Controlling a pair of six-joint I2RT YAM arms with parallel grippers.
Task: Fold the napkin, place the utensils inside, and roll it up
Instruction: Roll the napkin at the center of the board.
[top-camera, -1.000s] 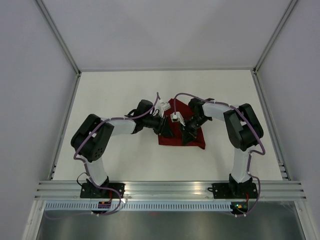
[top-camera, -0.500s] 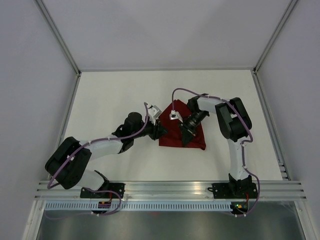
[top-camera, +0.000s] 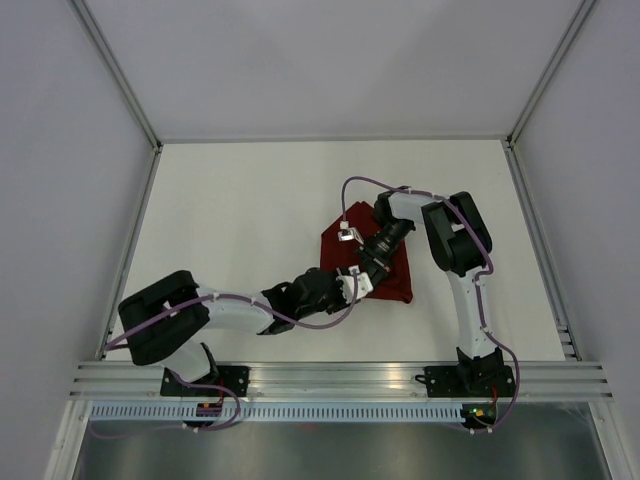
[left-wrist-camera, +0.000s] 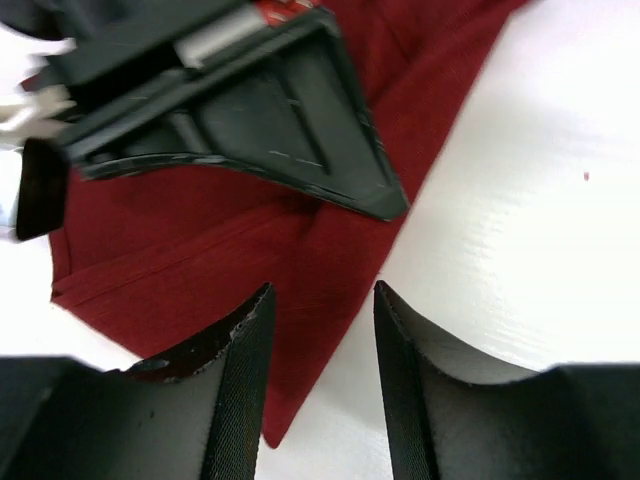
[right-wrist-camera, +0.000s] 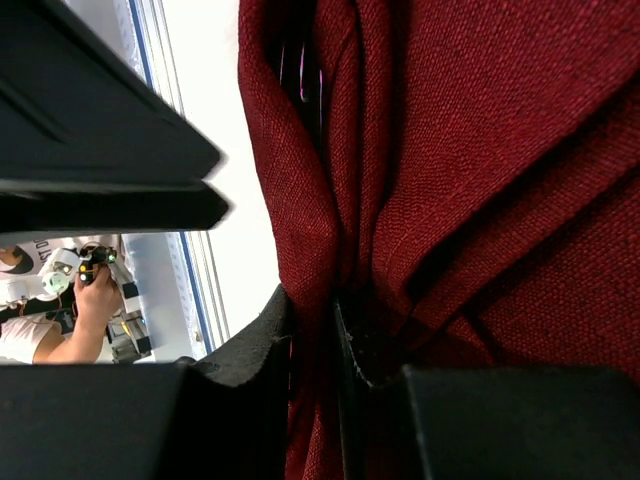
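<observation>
The napkin (top-camera: 392, 285) was folded, not rolled, utensils unseen; right gripper (right-wrist-camera: 312, 305) jaws pinched it, left gripper (left-wrist-camera: 320, 300) jaws gaped narrowly.

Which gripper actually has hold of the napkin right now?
The right gripper: its jaws are pinched shut on a fold of the napkin. The left gripper is open, jaws apart at the napkin's corner, gripping nothing.

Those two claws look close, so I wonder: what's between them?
The napkin, lying between the left gripper and the right gripper, in the left wrist view.
</observation>
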